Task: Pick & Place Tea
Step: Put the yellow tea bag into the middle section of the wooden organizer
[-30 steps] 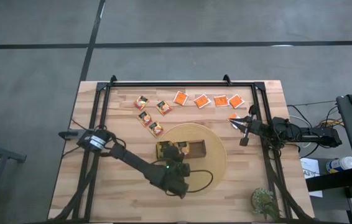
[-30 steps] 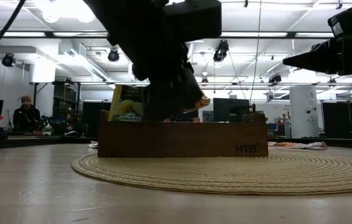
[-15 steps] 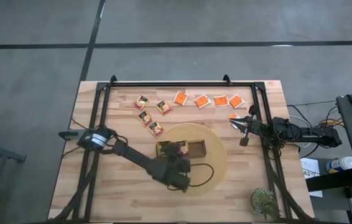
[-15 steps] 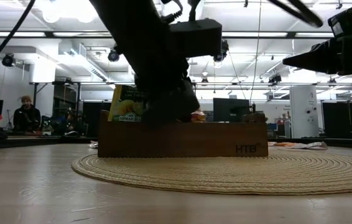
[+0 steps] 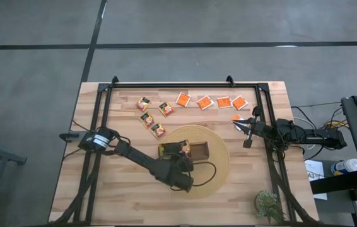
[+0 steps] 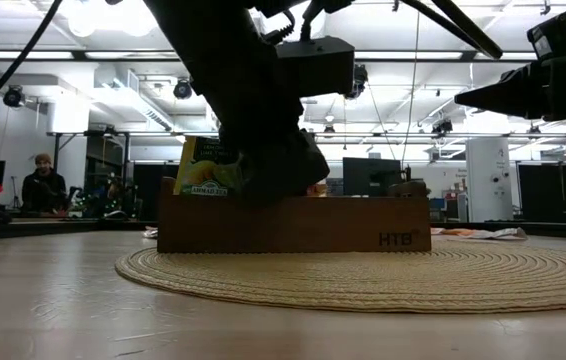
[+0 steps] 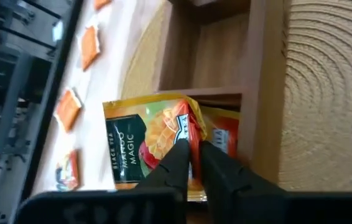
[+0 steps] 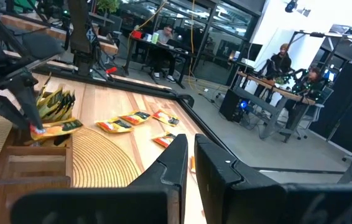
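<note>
High view: the left arm reaches from the surface's left edge across the round woven mat, its left tool tipped down into the middle compartment of the wooden tray. The left wrist view adds what is hidden there: the fingers stand nearly together, pinching a yellow-orange sachet beside an orange one. The right tool, fingers together and empty, waits over the surface's right side, near the loose orange sachets. The low view shows green-and-yellow sachets upright in the tray's left end.
</note>
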`<action>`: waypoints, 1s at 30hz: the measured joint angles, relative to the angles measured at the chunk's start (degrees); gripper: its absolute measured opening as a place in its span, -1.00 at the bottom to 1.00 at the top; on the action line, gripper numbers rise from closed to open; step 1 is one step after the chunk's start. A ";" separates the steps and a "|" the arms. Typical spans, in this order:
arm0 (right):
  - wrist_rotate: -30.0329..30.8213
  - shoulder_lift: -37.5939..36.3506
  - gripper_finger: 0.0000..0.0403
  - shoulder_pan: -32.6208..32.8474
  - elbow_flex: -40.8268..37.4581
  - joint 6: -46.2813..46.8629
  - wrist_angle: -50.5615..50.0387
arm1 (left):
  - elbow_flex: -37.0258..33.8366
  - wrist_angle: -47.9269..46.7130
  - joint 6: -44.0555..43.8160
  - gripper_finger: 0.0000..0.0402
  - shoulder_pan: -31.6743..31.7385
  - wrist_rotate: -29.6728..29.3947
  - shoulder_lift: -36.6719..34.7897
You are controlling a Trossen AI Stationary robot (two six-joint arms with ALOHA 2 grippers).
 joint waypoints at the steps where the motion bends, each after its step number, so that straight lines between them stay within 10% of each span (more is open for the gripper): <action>1: 0.02 0.00 -0.87 0.00 0.00 0.00 0.00 | 0.00 -0.02 0.02 -0.77 -0.01 -0.88 0.02; 14: 0.02 0.00 -0.87 -0.04 0.01 0.00 0.00 | -0.11 -0.04 0.78 -0.13 -0.28 -1.68 -0.03; 30: 0.02 0.00 -0.87 -0.02 0.00 -0.02 0.00 | 6.78 -5.85 -10.50 -0.08 -3.48 -11.08 -1.51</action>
